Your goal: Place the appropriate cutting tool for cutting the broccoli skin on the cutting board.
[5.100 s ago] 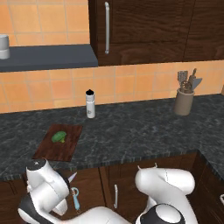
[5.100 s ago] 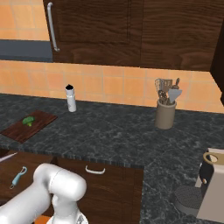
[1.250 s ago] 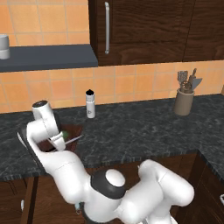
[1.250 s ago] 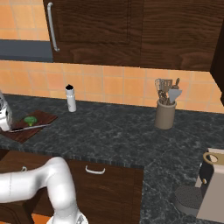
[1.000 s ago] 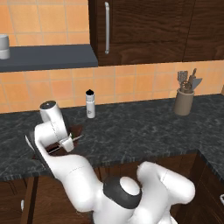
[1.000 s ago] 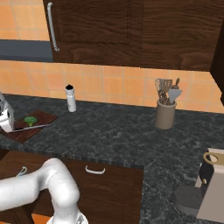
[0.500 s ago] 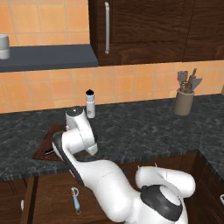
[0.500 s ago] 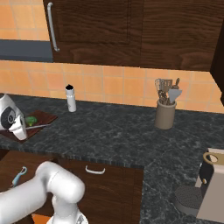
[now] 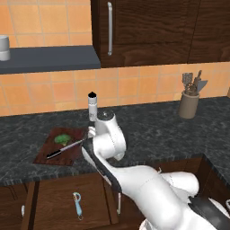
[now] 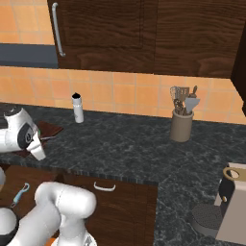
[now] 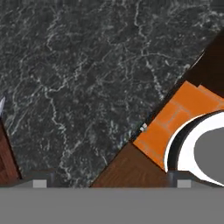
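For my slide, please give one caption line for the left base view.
Slim black-handled silver knife lies on the dark reddish-brown wooden cutting board beside the small green broccoli floret; white arm alongside.

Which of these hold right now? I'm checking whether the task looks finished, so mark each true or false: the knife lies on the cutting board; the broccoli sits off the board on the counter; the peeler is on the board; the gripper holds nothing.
1. The knife lies on the cutting board: true.
2. The broccoli sits off the board on the counter: false, it rests on the board, beside the knife.
3. The peeler is on the board: false, it lies in the open drawer, below the counter.
4. The gripper holds nothing: true, it is open.
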